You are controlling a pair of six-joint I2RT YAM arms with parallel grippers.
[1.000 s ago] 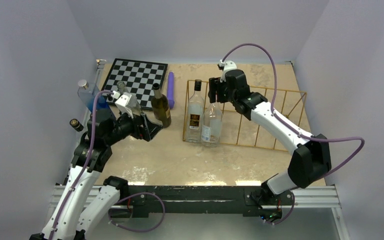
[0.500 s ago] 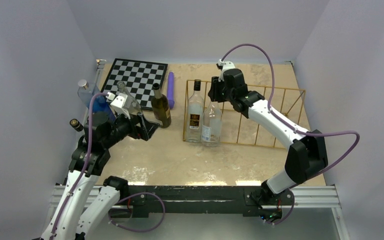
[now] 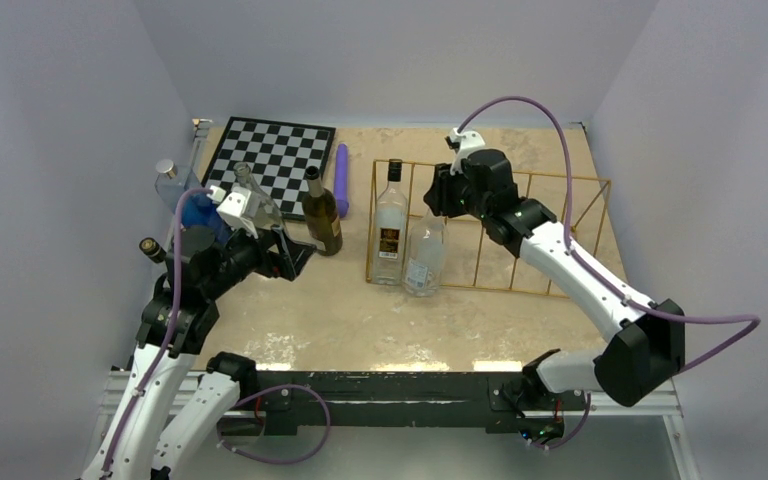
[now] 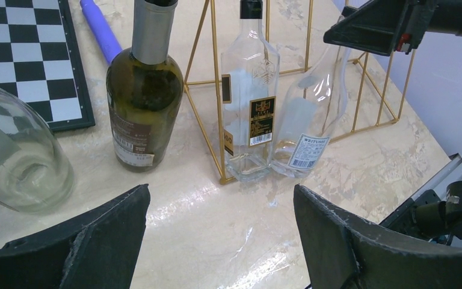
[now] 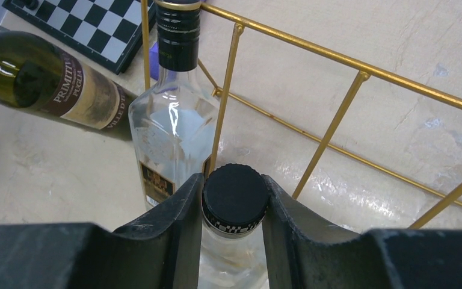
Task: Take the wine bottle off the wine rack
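Plainly, the right gripper [image 5: 234,195] is clamped on the black-capped top of the wine bottle [image 3: 424,258], its fingers [image 5: 177,232] pressed against either side of the cap; the bottle is of clear glass with a white label, and its base is set on the table [image 3: 360,320] inside the wine rack [image 5: 361,74], in the second slot from the rack's left end; its neck is tipped slightly off the upright. Just beside it, in the end slot, a square bottle [image 3: 390,225] with a dark label is stood upright; the two are touching near their bases. The left gripper [image 4: 216,241] is held spread wide with nothing between its fingers, above the table and well apart from the rack. Outside the rack, a dark green bottle [image 3: 322,215] is stood near its left end; a purple cylinder [image 3: 341,178] is laid along the right edge of the chessboard [image 3: 270,150]; a clear bottle [image 4: 12,156] is seen at the left edge of the left wrist view.
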